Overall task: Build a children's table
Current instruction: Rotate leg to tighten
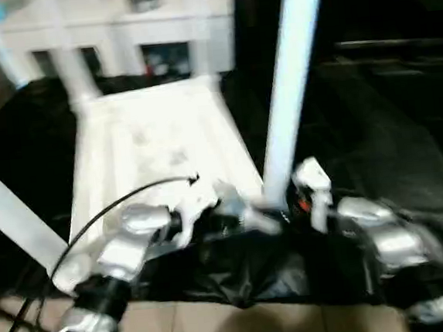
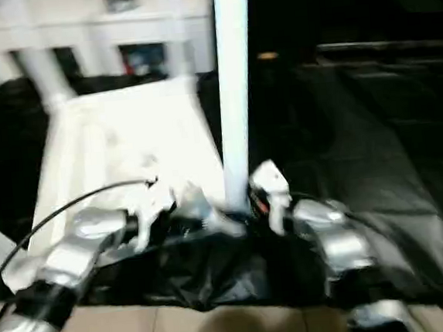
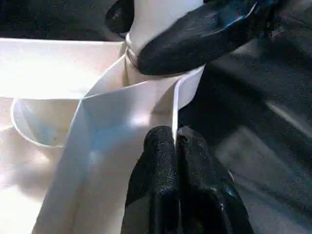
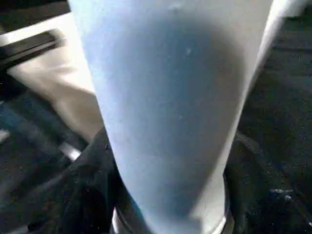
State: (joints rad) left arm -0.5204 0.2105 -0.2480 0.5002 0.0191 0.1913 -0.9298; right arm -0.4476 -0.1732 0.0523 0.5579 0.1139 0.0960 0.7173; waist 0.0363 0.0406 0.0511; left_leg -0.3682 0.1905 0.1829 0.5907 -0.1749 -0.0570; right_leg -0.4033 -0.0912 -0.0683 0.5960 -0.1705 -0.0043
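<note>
On black drape, left tool pinches tabletop edge; right tool closed around leg

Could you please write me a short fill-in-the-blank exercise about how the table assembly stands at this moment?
1. The tabletop lies with its ribbed underside facing ____.
2. The left gripper is shut on the tabletop's thin ____.
3. The leg at the right gripper stands nearly ____ at the tabletop's near right corner.
4. The cloth under the tabletop is ____ in colour.

Missing words: up; edge; upright; black
</note>
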